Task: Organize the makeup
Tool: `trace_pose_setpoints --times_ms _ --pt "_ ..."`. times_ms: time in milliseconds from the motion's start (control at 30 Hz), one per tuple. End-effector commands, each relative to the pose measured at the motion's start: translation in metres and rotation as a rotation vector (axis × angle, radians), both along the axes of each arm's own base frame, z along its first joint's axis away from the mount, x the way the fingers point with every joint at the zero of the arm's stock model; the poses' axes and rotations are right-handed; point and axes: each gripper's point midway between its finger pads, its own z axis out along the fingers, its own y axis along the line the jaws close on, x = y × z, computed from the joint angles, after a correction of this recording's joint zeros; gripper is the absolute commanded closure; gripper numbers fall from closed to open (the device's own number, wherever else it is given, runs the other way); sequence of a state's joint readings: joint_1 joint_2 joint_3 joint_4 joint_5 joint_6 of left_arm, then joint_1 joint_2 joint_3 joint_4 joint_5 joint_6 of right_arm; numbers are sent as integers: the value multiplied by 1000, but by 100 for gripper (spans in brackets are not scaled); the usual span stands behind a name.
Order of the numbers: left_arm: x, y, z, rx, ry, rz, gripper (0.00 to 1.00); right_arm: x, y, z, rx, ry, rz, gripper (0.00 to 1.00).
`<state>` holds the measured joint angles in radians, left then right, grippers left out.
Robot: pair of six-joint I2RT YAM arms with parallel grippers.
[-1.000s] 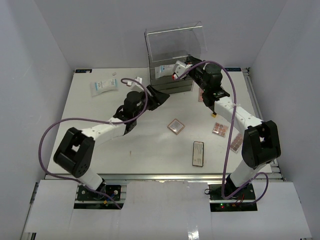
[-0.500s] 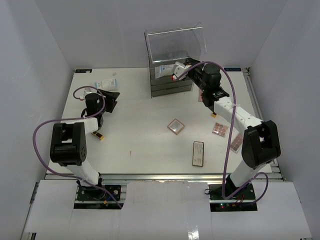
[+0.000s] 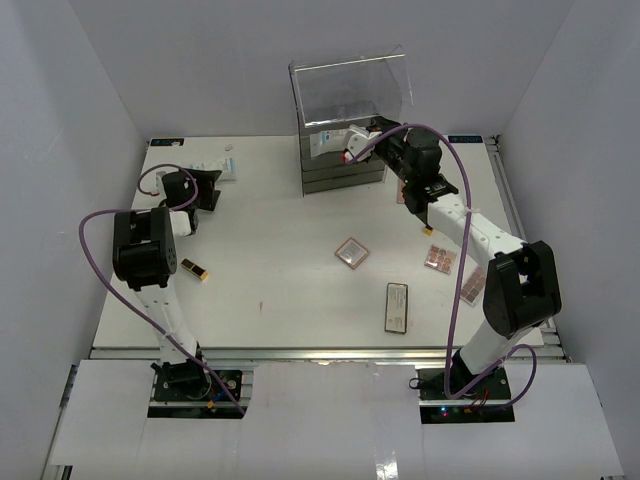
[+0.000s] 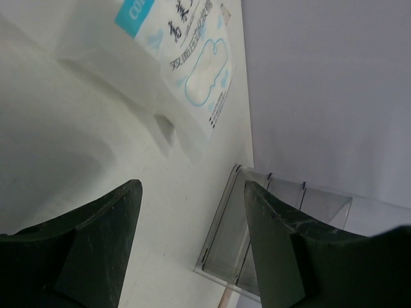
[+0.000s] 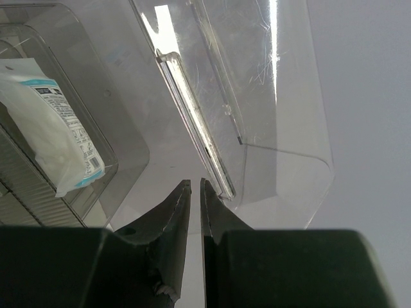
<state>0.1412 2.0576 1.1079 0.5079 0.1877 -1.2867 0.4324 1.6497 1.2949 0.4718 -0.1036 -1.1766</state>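
Note:
A white-blue sachet (image 3: 214,168) lies at the table's back left and shows in the left wrist view (image 4: 186,58). My left gripper (image 3: 207,186) (image 4: 192,186) is open and empty just short of it. My right gripper (image 3: 358,141) (image 5: 195,181) is shut on the lid's edge, at the top tray of the clear acrylic box (image 3: 345,95), whose lid stands up. Another sachet (image 3: 326,141) (image 5: 58,138) lies in that tray. A pink square palette (image 3: 351,251), a black compact (image 3: 397,306), two palettes (image 3: 440,259) and a small dark tube (image 3: 195,269) lie on the table.
The acrylic box has drawers (image 3: 342,176) below its tray and stands at the back centre. White walls close in the table (image 3: 270,290) on three sides. My right arm (image 3: 470,225) stretches over the right side.
My left arm has swung from beside the acrylic box to the far left and now faces the sachet there. My right gripper has stayed at the box's top.

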Motion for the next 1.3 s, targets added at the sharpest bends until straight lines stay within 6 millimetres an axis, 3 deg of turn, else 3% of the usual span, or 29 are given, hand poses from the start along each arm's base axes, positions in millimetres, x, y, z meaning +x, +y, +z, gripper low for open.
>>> trace_pose_setpoints --times_ms 0,267,467,733,800,900,1033,1133,1167,1267 --pt "21 15 14 -27 -38 49 24 -4 -2 33 27 -98 -7 82" --pt "34 27 -8 -74 12 121 26 -3 -1 30 27 -97 -8 82" --pt "46 37 -18 -89 39 175 34 -3 -1 29 27 -95 -7 82" --pt "55 40 -25 -111 61 193 59 -2 -1 27 26 -93 -9 83" --pt "50 36 -30 -122 64 179 75 -2 -2 25 26 -92 -8 83" --pt "44 34 -28 -131 47 161 87 -4 -1 24 29 -89 -5 83" --pt "37 27 -13 -82 6 87 98 -6 -3 26 32 -93 -8 83" --pt "29 16 23 -44 -78 4 100 -9 -4 27 36 -94 -5 82" --pt "24 12 19 -48 -67 -17 100 -10 -4 29 38 -98 -4 83" --pt "-5 -10 63 -15 -164 -124 100 -12 -5 29 53 -94 -1 82"
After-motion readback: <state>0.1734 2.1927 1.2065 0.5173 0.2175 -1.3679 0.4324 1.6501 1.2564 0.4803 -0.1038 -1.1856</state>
